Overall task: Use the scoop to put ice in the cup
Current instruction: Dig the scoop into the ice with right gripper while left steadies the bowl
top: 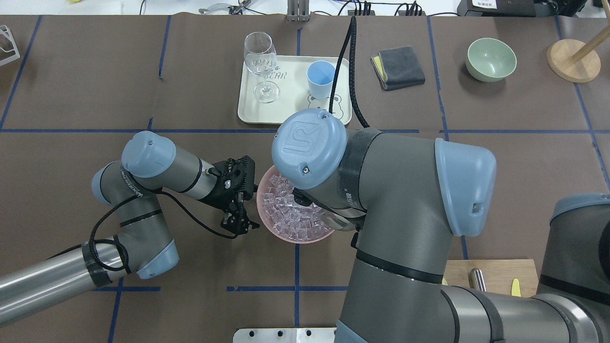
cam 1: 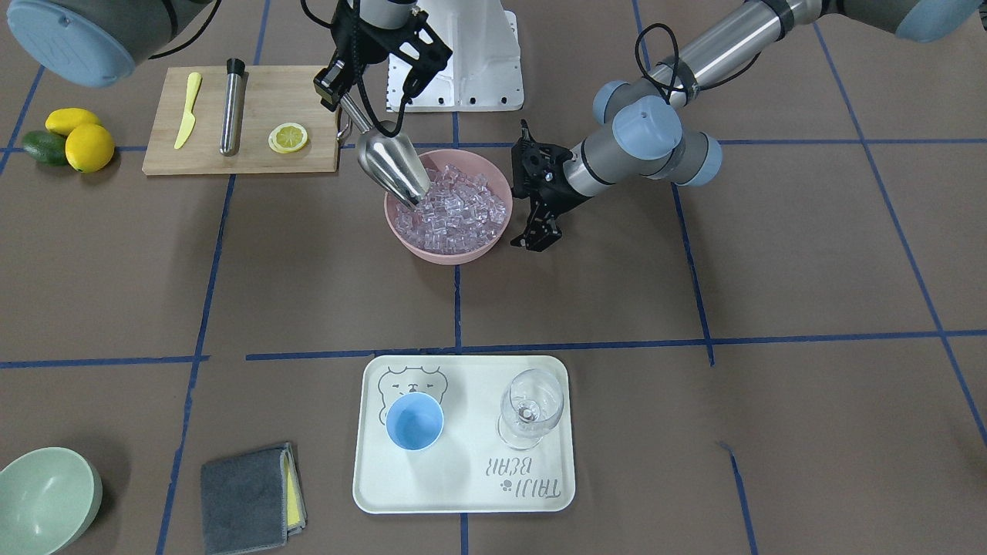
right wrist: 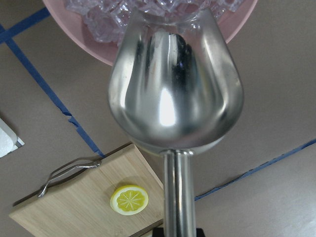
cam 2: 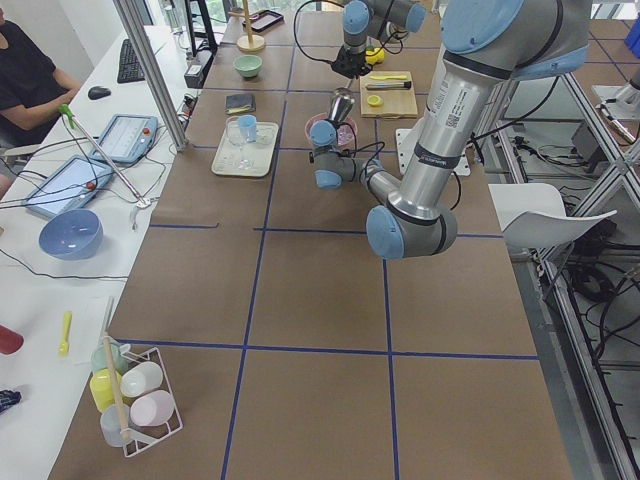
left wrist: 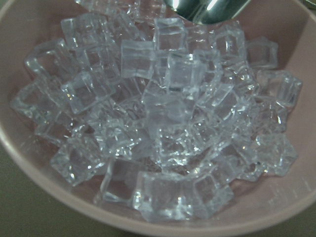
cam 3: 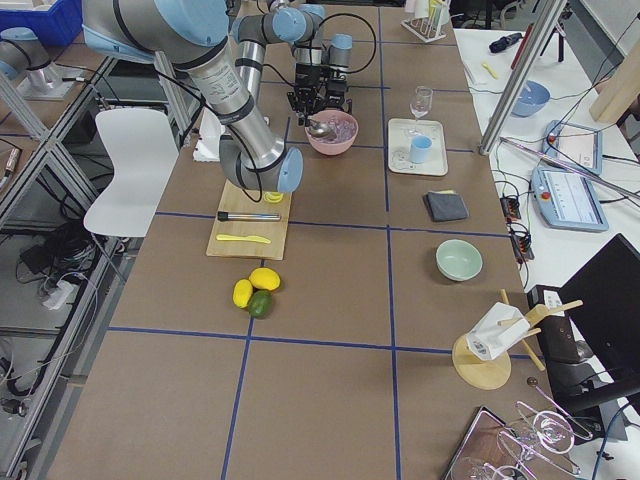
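The steel scoop (cam 1: 395, 166) is held by its handle in my shut right gripper (cam 1: 343, 91). It slants down with its tip just above the ice (cam 1: 463, 212) that fills a pink bowl (cam 1: 451, 253). The scoop's trough (right wrist: 175, 94) is empty. My left gripper (cam 1: 537, 237) hangs close beside the bowl's other side without touching it; its fingers look spread and empty. The left wrist view shows the ice cubes (left wrist: 163, 123) up close. The light-blue cup (cam 1: 415, 421) stands upright and empty on a cream tray (cam 1: 463, 493), also in the overhead view (top: 320, 78).
A clear wine glass (cam 1: 530, 405) stands on the tray beside the cup. A wooden board (cam 1: 254, 158) holds a yellow knife, a steel tube (cam 1: 231, 108) and a lemon slice. Lemons and an avocado (cam 1: 77, 139), a green bowl (cam 1: 42, 497) and a grey cloth (cam 1: 247, 497) lie further off.
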